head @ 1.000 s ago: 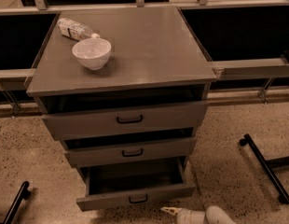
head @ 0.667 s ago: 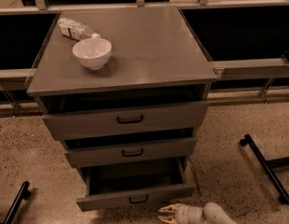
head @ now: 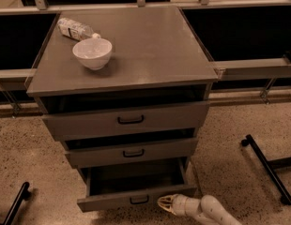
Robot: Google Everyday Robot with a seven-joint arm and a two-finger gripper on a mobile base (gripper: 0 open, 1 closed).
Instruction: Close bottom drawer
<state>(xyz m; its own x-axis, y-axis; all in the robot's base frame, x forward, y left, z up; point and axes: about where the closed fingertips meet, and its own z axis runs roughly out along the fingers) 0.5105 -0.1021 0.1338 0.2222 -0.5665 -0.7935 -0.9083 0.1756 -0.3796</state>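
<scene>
The bottom drawer [head: 136, 199] is the lowest of three grey drawers in the cabinet. It stands pulled out the farthest, its deep empty tray [head: 134, 176] showing, with a small black handle [head: 139, 200] on its front. My gripper [head: 163, 203] is low at the bottom of the view, just right of that handle. It points left at the drawer front, touching it or nearly so. The white arm [head: 209, 210] comes in from the lower right.
The middle drawer [head: 131, 153] and top drawer [head: 129, 120] are each slightly open. A white bowl [head: 92, 53] and a lying plastic bottle [head: 76, 28] rest on the cabinet top. Black chair-base legs stand on the speckled floor at right [head: 267, 168] and lower left [head: 14, 204].
My gripper has moved left along the floor level toward the bottom drawer's front. The drawers have not visibly moved.
</scene>
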